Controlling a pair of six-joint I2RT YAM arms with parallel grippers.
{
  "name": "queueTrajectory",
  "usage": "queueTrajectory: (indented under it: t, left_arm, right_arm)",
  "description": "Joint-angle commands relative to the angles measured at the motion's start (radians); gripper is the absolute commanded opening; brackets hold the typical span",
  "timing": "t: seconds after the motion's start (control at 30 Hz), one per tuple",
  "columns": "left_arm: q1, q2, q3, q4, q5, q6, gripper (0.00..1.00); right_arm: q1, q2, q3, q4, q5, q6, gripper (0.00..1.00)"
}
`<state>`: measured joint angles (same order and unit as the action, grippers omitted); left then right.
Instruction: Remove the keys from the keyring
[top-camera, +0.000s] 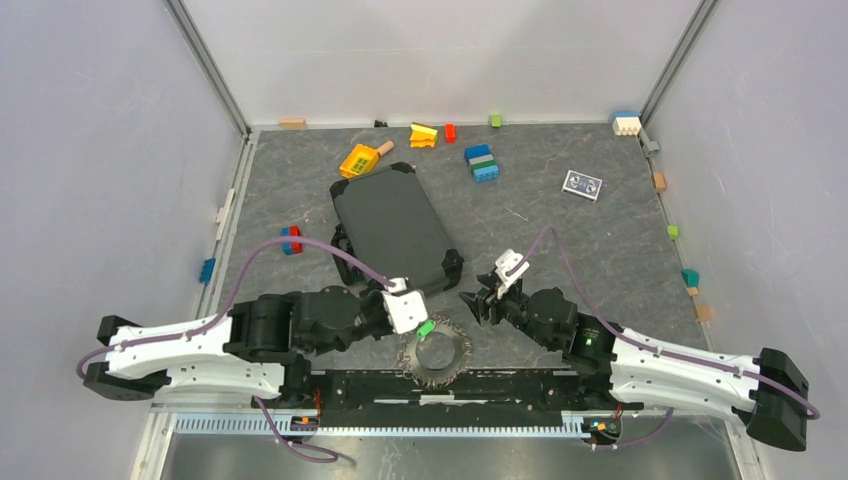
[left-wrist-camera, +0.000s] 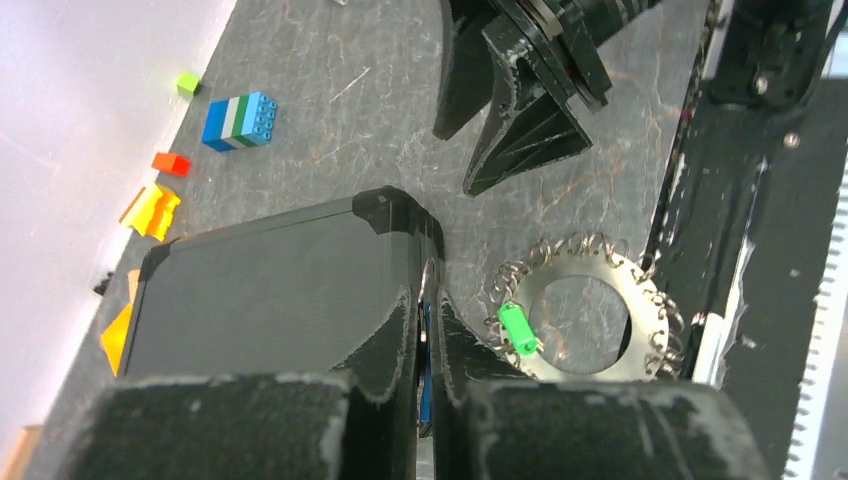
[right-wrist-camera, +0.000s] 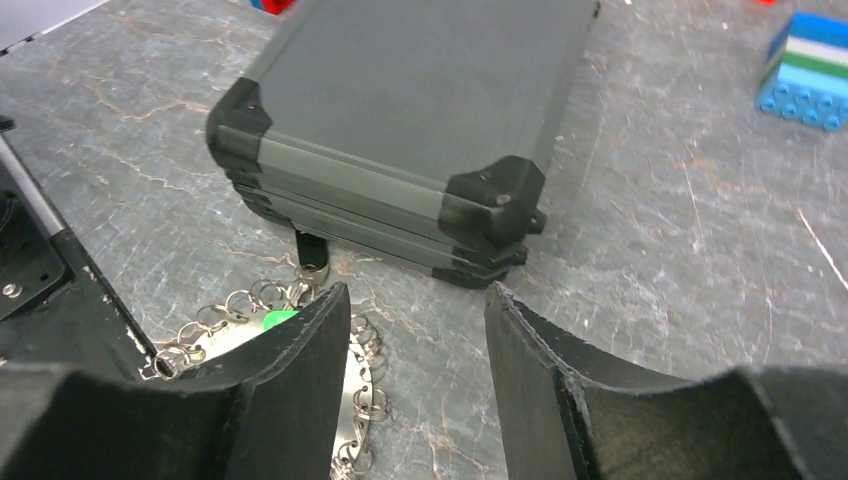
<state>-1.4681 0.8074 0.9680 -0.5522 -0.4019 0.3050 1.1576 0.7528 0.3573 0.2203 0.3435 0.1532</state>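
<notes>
Left gripper (left-wrist-camera: 428, 300): fingers pressed together, with a thin blue sliver (left-wrist-camera: 425, 370) in the seam; what it is cannot be told.
Keyring (left-wrist-camera: 590, 262): one, flat on the table (top-camera: 580, 250), just right of and nearer than those fingertips.
Small metal loops (left-wrist-camera: 655, 300): fringing the ring's rim, too crowded to count.
Green tag (left-wrist-camera: 518, 328): one, on the ring's far-left side.
Right gripper (right-wrist-camera: 415, 295): jaws apart, nothing between them, just far-right of the ring.
Black case (left-wrist-camera: 270, 290): one, beyond both grippers.
Brick stacks (left-wrist-camera: 240, 120): several, farther off.
</notes>
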Motion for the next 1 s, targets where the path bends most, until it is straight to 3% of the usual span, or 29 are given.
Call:
queueTrajectory:
  t: [0.0, 0.17, 0.37, 0.6, 0.77, 0.97]
  left_arm:
    - [0.023, -0.032, -0.003, 0.108, -0.062, -0.192, 0.02]
    - [0.106, -0.019, -0.001, 0.083, -0.096, -0.372, 0.02]
    - [0.241, 0.109, -0.103, 0.227, 0.041, -0.600, 0.02]
    - [0.281, 0.452, -0.084, 0.490, 0.196, -0.660, 0.05]
    - [0.289, 0.738, 0.051, 0.584, 0.298, -0.657, 0.08]
    - [0.359, 0.960, 0.129, 0.692, 0.379, -0.711, 0.23]
  right_arm:
    - [-0.044, 0.008, 0.058, -0.067, 0.027, 0.111, 0.57]
    - [-0.097, 0.034, 0.083, -0.174, 0.042, 0.187, 0.59]
    - [-0.242, 0.002, 0.112, -0.334, 0.076, 0.270, 0.63]
    - [-0.458, -0.100, 0.192, -0.478, 0.095, 0.231, 0.66]
    - [-0.469, -0.199, 0.247, -0.542, 0.188, 0.192, 0.66]
    - [-0.469, -0.283, 0.257, -0.591, 0.246, 0.167, 0.66]
